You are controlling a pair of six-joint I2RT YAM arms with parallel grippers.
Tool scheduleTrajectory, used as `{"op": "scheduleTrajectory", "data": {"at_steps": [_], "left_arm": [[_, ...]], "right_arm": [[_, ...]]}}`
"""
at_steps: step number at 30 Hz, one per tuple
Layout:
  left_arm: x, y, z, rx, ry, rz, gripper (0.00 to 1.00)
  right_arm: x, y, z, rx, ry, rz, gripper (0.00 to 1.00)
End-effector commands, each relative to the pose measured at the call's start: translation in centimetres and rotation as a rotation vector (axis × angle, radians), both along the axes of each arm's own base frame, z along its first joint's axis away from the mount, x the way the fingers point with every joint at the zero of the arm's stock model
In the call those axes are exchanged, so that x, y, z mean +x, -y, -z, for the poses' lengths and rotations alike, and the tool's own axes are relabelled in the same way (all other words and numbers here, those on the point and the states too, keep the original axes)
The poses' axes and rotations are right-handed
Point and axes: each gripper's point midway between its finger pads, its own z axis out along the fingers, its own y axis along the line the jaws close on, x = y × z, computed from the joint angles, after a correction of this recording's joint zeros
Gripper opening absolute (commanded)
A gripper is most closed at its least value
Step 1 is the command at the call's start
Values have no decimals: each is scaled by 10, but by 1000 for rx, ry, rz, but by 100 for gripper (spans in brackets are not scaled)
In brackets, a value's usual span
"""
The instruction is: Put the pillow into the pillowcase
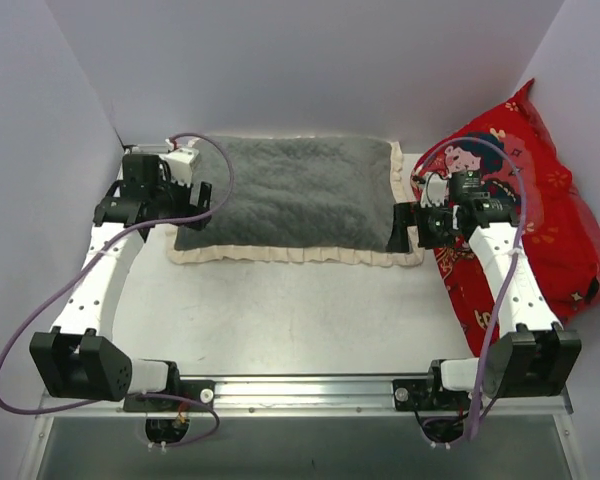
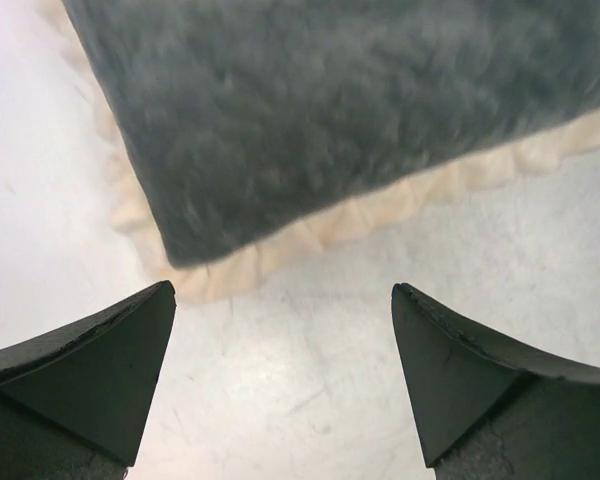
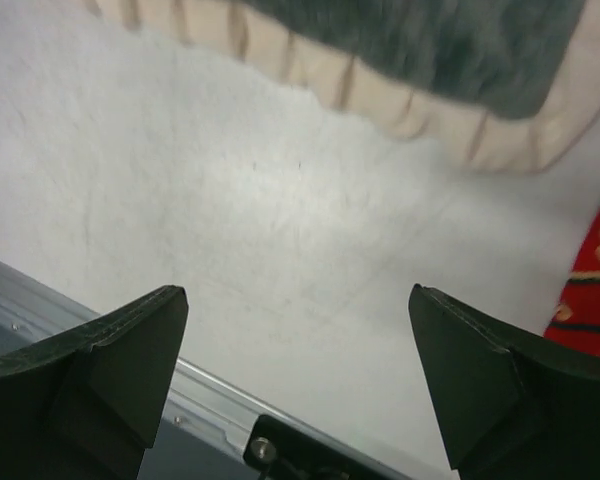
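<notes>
Lab test cell, white walls (image 1: 280, 60), aluminium rail (image 1: 310, 385)

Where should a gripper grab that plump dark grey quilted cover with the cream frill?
Probably the thin cream frill at a short end, coming low from the side: it lies flat on the table, while the grey cover bulges too plump.

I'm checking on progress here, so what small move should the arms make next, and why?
Probably lower both arms to grip the ends of the pillowcase. It lies dark side up and looks plump, and no separate pillow shows, so the pillow seems to be inside, though that cannot be seen directly. The left fingers and right fingers are open, hold nothing, and sit by its short ends.
</notes>
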Motion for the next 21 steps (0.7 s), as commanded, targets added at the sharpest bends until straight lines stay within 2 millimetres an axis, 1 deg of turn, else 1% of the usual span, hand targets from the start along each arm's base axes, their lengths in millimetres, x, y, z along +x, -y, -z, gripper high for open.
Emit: {"op": "scheduleTrajectory", "data": {"at_steps": [1,2,3,4,5,6,7,8,9,12,18,21], "left_arm": [[-29,-5,35,52,-67,-20,97],[-42,-6,60,65,-117,-30,98],[-47,-3,64,72,-117,-24,98],[-54,-2,71,77,-130,-23,97],[-63,-3,79,77,-143,-29,97],[-68,-2,82,77,-150,-32,97],[-72,-2,80,72,-142,-34,97],[-75,-2,82,69,-148,-37,97],[-79,-3,86,71,-158,-40,97],[-82,-8,86,92,-157,-54,97],[-78,-9,83,89,-145,-66,98],[-74,-9,74,90,-125,-70,97]], "right_arm": [[-42,3,50,-33,-152,-21,100],[-48,3,56,-35,-166,-27,100],[-57,4,63,-43,-181,-29,100],[-62,3,68,-49,-187,-38,100],[-64,2,71,-56,-189,-44,100],[-66,4,73,-70,-186,-45,100],[-70,3,78,-73,-194,-52,100],[-70,3,80,-72,-192,-49,100],[-71,2,79,-68,-185,-47,100],[-73,1,78,-60,-167,-40,100],[-78,4,77,-68,-137,-24,100],[-81,5,76,-69,-128,-21,100]]}}
